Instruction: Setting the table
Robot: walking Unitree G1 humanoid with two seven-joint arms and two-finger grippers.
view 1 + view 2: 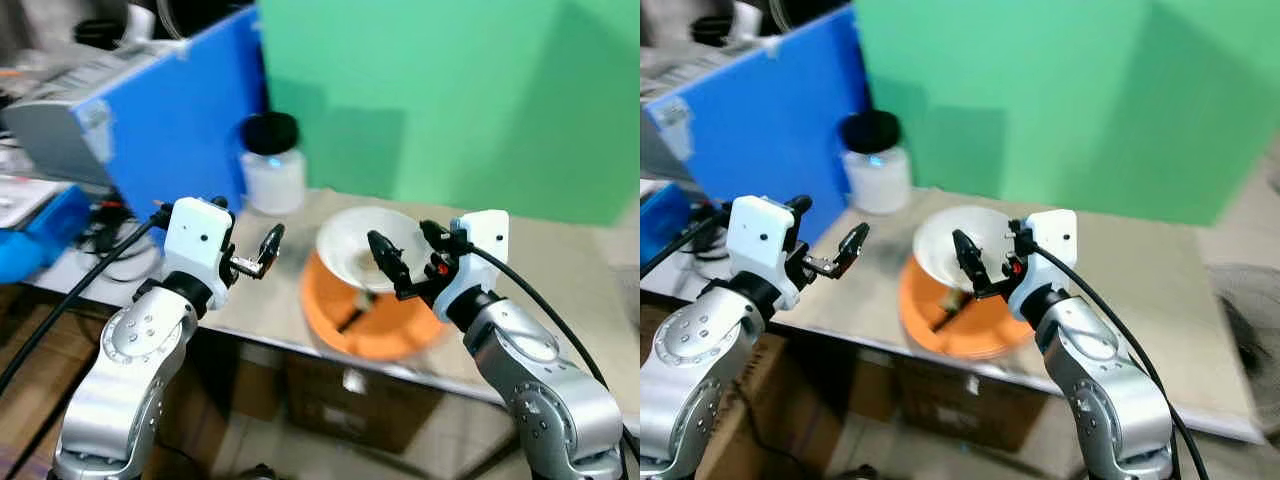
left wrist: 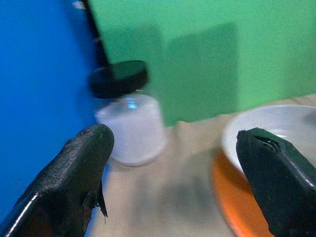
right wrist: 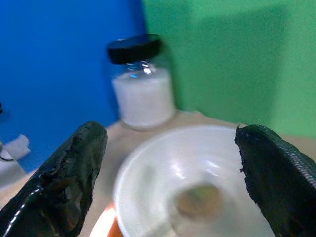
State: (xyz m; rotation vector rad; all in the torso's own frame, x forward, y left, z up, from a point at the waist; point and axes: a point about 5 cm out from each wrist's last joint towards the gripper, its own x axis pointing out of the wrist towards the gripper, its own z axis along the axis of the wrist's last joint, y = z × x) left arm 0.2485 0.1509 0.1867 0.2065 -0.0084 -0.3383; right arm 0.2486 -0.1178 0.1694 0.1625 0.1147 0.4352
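A white bowl (image 1: 362, 243) sits on an orange plate (image 1: 372, 325) near the front edge of the beige table (image 1: 560, 270). Something small and brownish (image 3: 200, 200) lies in the bowl. A dark utensil (image 1: 945, 318) rests on the plate beside it. My right gripper (image 1: 408, 248) is open, held well above the table, short of the bowl, with nothing between its fingers. My left gripper (image 1: 246, 228) is open and empty, held left of the bowl above the table's front edge. A glass jar (image 1: 272, 165) with a black lid and white contents stands behind, at the back left.
A blue board (image 1: 190, 120) leans at the left and a green backdrop (image 1: 450, 90) closes the rear. Cables and clutter (image 1: 100, 235) lie at the far left. Cardboard boxes (image 1: 350, 400) sit under the table. Bare tabletop stretches right of the plate.
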